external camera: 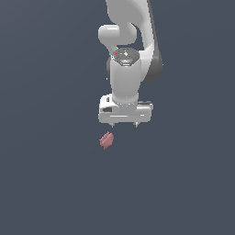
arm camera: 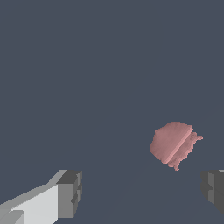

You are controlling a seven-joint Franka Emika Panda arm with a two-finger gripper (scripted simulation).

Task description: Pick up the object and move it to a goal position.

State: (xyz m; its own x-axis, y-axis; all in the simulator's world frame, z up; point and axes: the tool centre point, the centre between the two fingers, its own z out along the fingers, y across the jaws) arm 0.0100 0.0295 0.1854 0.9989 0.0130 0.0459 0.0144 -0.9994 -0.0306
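While the arm (external camera: 131,41) hangs straight down, its end effector (external camera: 124,125) sits with fingers (arm camera: 70,194) spread wide and nothing between them. Below it and toward the exterior view's left lies the object (external camera: 106,140), a small pinkish-red ridged lump, apart from both fingertips; it seems to rest on the dark blue-grey counter (external camera: 41,183), though no shadow confirms this.

Pinkish-red object (arm camera: 174,143); white gripper (external camera: 124,125), grey pads (arm camera: 72,192).
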